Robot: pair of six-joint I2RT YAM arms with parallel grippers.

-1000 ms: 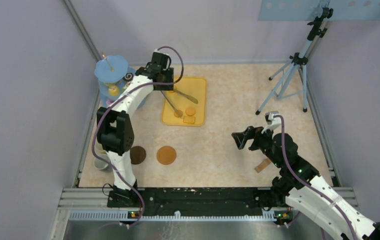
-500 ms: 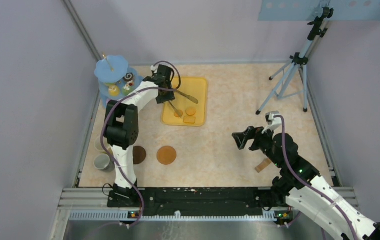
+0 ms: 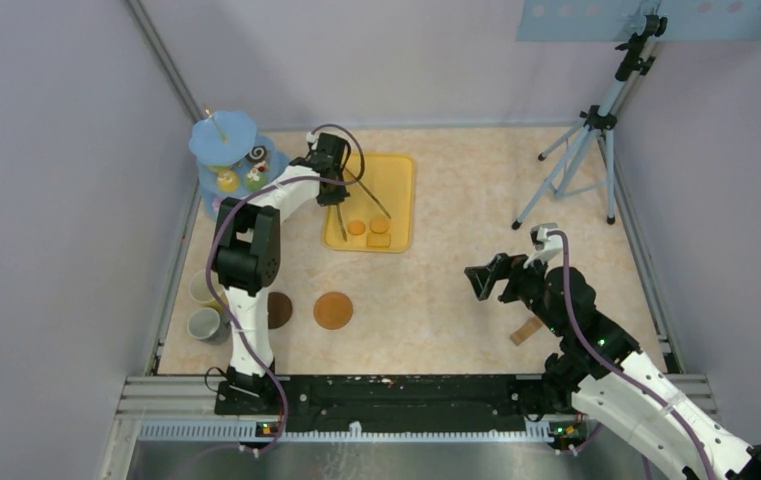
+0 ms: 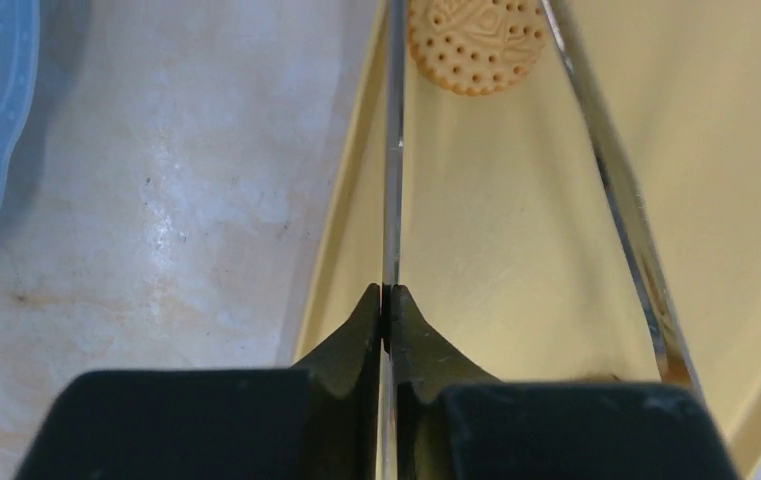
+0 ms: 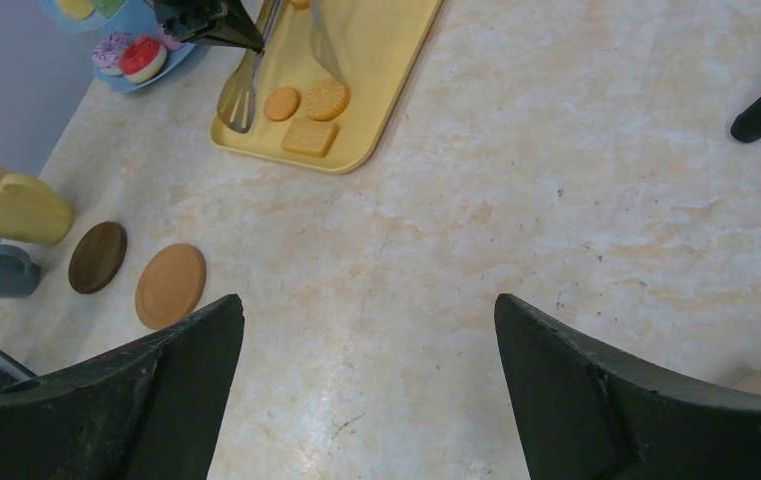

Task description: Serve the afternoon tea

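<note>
The left gripper (image 4: 387, 297) pinches shut on one slick tongs (image 4: 618, 185) arm, the right gripper (image 5: 364, 330) gapes empty; the biscuit (image 4: 474, 40) looks light and stiff, best nipped across its rim.

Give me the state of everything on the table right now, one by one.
tongs: spread open
left gripper: shut on one tongs arm
right gripper: open, empty
yellow mug: upright
grey mug: upright
dark coaster: bare
light coaster: bare
</note>
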